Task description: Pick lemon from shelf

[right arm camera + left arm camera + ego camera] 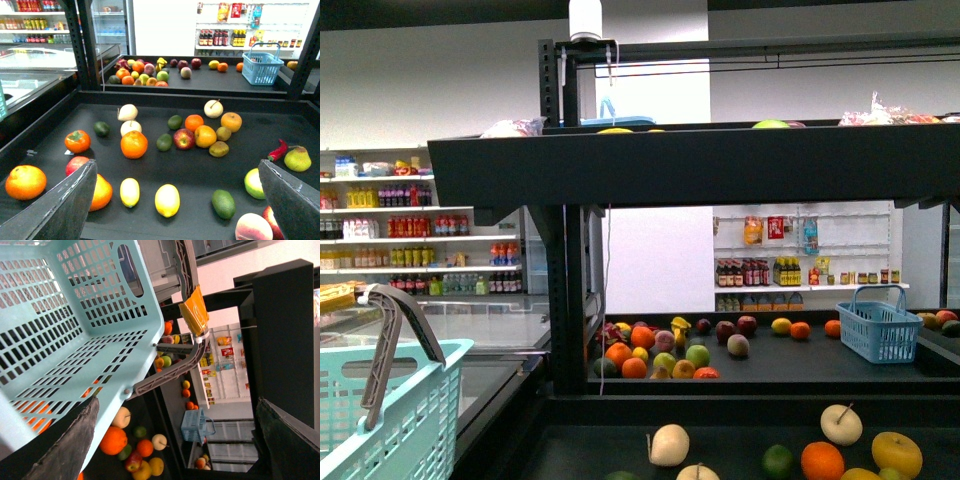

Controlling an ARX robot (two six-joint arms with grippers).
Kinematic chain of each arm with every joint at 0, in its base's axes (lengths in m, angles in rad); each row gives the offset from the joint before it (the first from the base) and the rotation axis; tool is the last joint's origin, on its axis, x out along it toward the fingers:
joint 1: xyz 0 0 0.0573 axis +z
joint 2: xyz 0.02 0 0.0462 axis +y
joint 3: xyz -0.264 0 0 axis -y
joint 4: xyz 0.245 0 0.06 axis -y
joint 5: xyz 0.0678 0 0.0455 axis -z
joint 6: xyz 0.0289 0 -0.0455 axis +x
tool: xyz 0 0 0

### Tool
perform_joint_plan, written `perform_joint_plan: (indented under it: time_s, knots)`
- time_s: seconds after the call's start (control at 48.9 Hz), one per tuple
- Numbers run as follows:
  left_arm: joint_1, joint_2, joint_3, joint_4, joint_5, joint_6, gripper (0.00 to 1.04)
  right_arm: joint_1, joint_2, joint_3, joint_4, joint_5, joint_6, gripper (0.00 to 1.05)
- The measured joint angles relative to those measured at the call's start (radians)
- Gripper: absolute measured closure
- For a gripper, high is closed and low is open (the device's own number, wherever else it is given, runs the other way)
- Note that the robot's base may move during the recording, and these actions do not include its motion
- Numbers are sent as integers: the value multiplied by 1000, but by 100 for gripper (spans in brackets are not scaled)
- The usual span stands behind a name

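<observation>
The lemon (167, 200), a bright yellow oval, lies on the shelf's black lower tier (200, 170) near its front edge. A smaller, paler yellow oval (130, 192) lies beside it. My right gripper (177, 165) hangs open above this tier; the lemon shows between its two fingers, further off and untouched. My left gripper (177, 400) is open too, with nothing between its fingers; a teal basket (75, 330) fills the view just in front of it. In the front view neither gripper shows, only the shelf (720, 165) and the teal basket (390, 420) at lower left.
Oranges (134, 144), apples (183, 138), an avocado (223, 203) and a red chilli (278, 150) lie scattered around the lemon. A small blue basket (261, 65) stands on the far tier. A black upright post (565, 300) rises at left. White store shelves (410, 230) stand behind.
</observation>
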Motion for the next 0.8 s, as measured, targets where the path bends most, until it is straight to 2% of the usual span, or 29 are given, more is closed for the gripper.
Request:
perform_joint_plan:
  time_s: [0.266,0.798]
  knots:
    - [0,291,211,43,-44,-144,8,0,0,0,0,0,0,8]
    - [32,666,612,13,-64,-152,8,0,0,0,0,0,0,8]
